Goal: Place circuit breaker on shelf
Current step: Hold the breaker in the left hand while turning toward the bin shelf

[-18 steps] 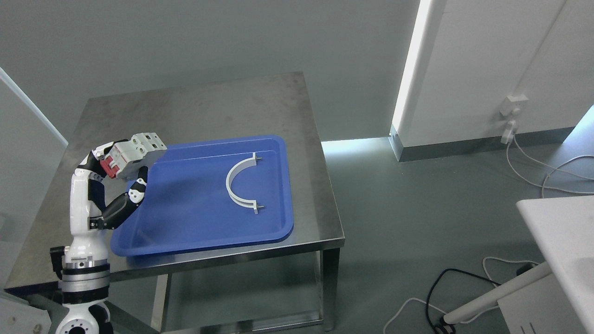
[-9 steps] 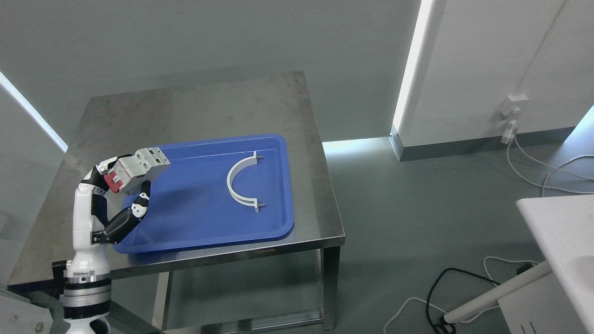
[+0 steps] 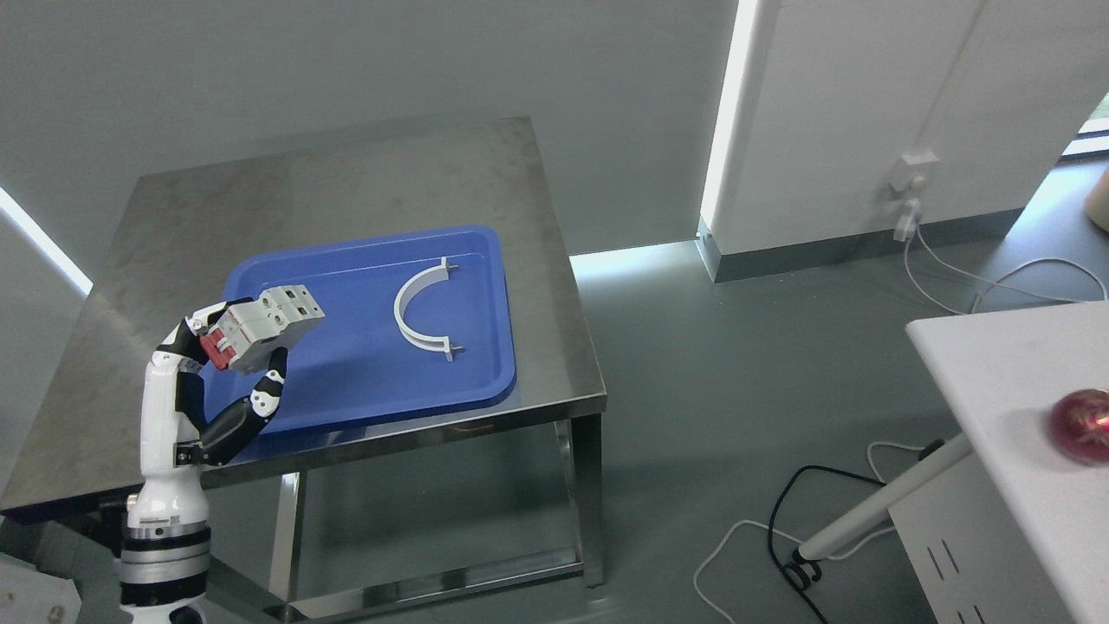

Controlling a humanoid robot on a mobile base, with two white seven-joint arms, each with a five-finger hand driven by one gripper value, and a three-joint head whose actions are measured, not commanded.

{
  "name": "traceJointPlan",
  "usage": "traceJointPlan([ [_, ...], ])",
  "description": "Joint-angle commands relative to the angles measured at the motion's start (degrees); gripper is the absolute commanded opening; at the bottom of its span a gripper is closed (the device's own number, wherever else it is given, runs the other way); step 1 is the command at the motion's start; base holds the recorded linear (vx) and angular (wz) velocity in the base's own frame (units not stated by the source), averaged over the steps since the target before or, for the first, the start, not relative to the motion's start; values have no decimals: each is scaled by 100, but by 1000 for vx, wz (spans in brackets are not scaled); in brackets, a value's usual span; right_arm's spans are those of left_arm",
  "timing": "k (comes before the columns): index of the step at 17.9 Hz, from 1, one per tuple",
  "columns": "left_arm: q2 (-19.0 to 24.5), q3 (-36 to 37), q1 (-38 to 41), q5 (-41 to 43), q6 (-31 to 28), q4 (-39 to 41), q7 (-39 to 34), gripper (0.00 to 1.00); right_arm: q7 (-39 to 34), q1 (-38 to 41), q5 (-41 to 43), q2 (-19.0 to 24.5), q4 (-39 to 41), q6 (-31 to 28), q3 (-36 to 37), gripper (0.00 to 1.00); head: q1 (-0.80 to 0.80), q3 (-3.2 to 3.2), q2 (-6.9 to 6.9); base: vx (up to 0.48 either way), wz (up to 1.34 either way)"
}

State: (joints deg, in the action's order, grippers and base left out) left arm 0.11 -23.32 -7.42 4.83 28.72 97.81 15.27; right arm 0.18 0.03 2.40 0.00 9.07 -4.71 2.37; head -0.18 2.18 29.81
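Head view: left hand (image 3: 230,360) is gripping the circuit breaker (image 3: 260,328), fingers curled under & behind it, red part facing the wrist. The breaker is hanging in the air above the left edge of the blue tray (image 3: 346,390), not touching it. Tray is sitting on the steel tabletop (image 3: 329,182); a white curved bracket (image 3: 416,314) is lying inside it, well apart from the hand. At right, a white counter (image 3: 996,373) is carrying a dark red ball (image 3: 1080,425). Cables (image 3: 784,537) are trailing over the floor between the two. Right arm isn't showing.
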Motion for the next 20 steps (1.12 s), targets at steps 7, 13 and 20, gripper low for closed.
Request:
traceJointPlan([
  [7, 89, 73, 636, -140, 723, 18, 46, 18, 0, 94, -3, -100, -1, 198, 0, 100, 0, 0, 0, -146, 8],
  [13, 89, 100, 1216, -552, 1118, 18, 46, 18, 0, 94, -3, -100, 7, 198, 0, 100, 0, 0, 0, -99, -73],
  [20, 129, 108, 1243, -606, 1224, 18, 46, 18, 0, 94, -3, -100, -1, 198, 0, 100, 0, 0, 0, -229, -104],
])
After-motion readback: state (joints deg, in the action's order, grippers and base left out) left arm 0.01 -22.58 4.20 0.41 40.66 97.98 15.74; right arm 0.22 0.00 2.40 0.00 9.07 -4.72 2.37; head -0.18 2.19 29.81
